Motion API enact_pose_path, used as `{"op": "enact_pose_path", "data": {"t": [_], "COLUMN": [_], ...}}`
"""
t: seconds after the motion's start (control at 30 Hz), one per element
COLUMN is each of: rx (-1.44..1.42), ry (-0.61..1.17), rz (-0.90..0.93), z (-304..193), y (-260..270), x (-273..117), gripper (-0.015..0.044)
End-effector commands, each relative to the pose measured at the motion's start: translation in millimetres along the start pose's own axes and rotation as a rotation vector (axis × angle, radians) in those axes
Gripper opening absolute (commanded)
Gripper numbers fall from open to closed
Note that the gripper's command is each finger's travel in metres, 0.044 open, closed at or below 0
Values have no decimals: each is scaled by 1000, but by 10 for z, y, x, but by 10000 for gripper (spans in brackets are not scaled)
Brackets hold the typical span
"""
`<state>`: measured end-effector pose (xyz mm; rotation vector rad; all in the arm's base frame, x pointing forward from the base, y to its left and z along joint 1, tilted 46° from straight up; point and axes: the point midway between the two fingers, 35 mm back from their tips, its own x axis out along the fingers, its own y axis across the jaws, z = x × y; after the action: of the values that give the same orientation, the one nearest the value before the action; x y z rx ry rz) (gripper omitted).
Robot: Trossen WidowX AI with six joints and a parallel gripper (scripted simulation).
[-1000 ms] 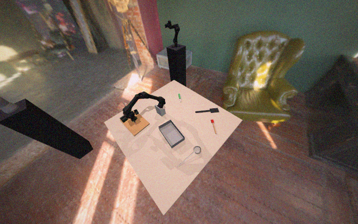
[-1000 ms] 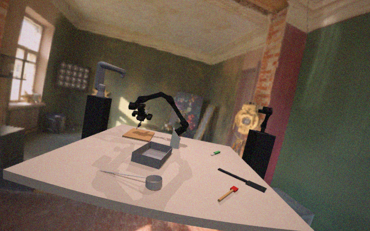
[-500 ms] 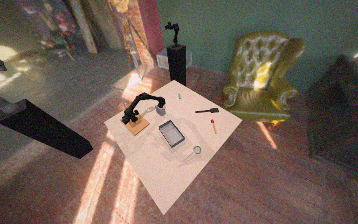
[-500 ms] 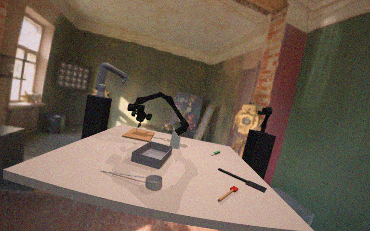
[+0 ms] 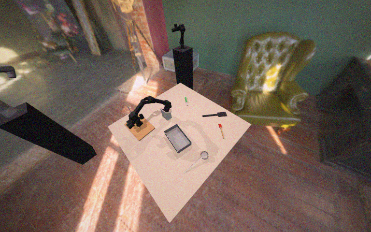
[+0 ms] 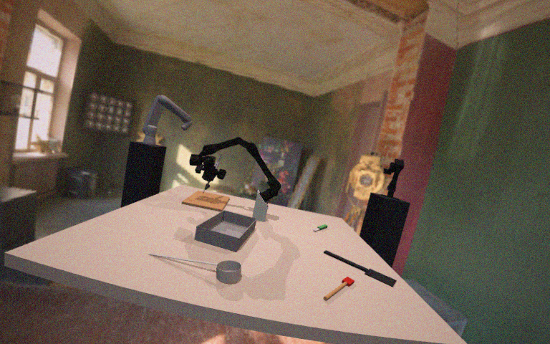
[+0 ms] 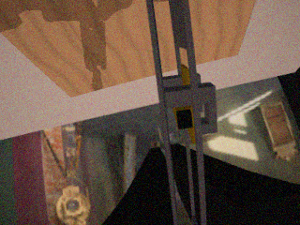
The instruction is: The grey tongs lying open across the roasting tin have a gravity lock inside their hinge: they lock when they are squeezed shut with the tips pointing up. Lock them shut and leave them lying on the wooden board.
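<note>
My gripper (image 5: 137, 122) (image 6: 207, 185) (image 7: 164, 157) is shut on the grey tongs (image 7: 180, 25) and holds them above the wooden board (image 5: 140, 135) (image 6: 190, 201) (image 7: 127, 61). In the wrist view the two arms of the tongs run close together, almost parallel, past a grey block with a yellow part inside. I cannot tell which end is the tips, or whether the lock is engaged. In the top and exterior views the tongs are too small to make out well. The roasting tin (image 5: 184, 148) (image 6: 215, 239) stands empty in front of the board.
A grey upright plate (image 5: 165, 114) (image 6: 260, 208) stands by the arm's base. A grey pan-like ladle (image 5: 204, 155) (image 6: 228, 272), a black spatula (image 5: 221, 114) (image 6: 381, 277), a red-headed brush (image 5: 220, 125) (image 6: 347, 281) and a small green-handled tool (image 5: 186, 99) (image 6: 322, 226) lie on the table.
</note>
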<state>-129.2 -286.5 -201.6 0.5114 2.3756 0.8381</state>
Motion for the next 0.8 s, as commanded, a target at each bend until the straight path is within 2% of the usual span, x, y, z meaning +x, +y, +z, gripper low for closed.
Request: {"op": "enact_pose_path", "data": {"t": [0.0, 0.4, 0.77], "rx": [7, 8, 31], "ry": [10, -30, -472], "rz": [-5, 7, 80], "z": [-18, -16, -14], "y": [-7, -2, 21], "x": [-5, 24, 243], "gripper": [-150, -150, -150]}}
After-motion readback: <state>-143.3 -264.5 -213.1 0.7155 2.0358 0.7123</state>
